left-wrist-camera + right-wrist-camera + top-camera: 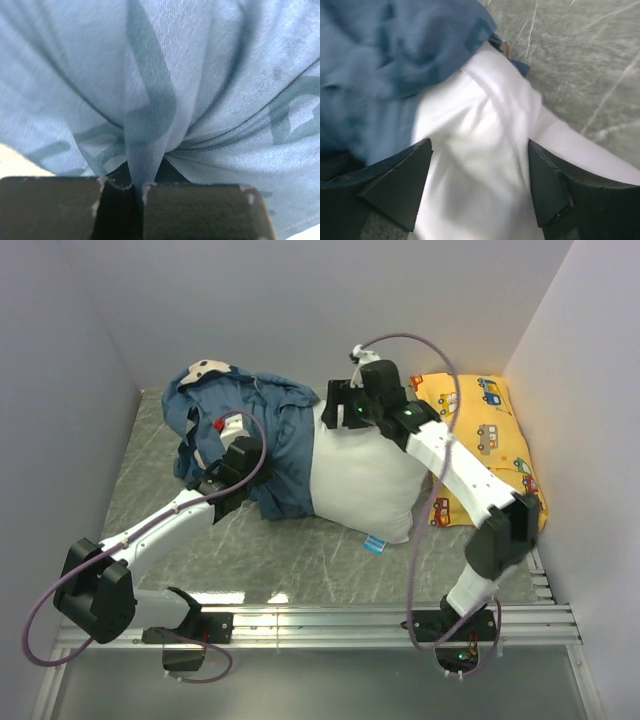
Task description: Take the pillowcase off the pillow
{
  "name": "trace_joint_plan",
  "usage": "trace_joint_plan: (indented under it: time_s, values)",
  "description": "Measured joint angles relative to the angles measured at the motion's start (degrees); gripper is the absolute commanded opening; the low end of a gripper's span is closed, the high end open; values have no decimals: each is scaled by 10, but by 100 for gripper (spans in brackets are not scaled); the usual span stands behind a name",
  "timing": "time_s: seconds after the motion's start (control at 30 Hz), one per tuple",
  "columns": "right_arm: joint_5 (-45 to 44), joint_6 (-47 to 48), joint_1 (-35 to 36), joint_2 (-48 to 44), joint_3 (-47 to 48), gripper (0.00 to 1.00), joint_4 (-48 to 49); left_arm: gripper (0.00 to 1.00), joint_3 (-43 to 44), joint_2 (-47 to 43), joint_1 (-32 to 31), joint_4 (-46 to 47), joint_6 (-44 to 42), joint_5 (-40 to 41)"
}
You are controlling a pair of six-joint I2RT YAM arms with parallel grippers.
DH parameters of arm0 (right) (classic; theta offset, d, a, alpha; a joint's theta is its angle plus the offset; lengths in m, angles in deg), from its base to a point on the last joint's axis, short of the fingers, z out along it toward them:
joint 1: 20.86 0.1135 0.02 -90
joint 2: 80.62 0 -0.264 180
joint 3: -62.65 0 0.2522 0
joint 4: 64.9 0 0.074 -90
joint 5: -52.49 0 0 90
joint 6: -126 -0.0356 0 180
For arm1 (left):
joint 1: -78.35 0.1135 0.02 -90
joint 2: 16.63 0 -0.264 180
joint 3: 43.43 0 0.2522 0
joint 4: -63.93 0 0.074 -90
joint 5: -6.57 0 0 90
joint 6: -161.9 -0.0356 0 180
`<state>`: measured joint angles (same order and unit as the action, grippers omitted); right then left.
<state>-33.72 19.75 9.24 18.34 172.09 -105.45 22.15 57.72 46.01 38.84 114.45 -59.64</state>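
Observation:
The dark blue pillowcase (245, 425) is bunched over the left end of the white pillow (365, 480), whose right half lies bare with a small blue label at its near corner. My left gripper (228, 472) is shut on a pinched fold of the pillowcase (145, 125), which fills the left wrist view. My right gripper (338, 410) stands open over the pillow's far edge; its fingers (405, 175) straddle white pillow fabric (480, 165), with the pillowcase edge (385, 75) to their left.
A yellow vehicle-print pillow (490, 430) lies at the back right under the right arm. Grey walls close in the left, back and right sides. The table top (300, 560) is grey marble-patterned, with a metal rail along its near edge.

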Motion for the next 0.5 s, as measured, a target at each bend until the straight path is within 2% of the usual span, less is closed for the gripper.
trace_joint_plan:
  time_s: [0.1,0.27,0.4,0.5]
  values:
    - [-30,-14,9,-97,-46,85,-14,0,7,0,0,-6,2,12]
    - [-104,-29,57,-266,-184,90,23,0,30,4,0,-7,2,12]
    - [-154,-35,124,-295,-266,91,43,0,40,9,0,-9,2,7]
    - [-182,-45,143,-245,-306,91,57,0,43,9,0,-16,2,4]
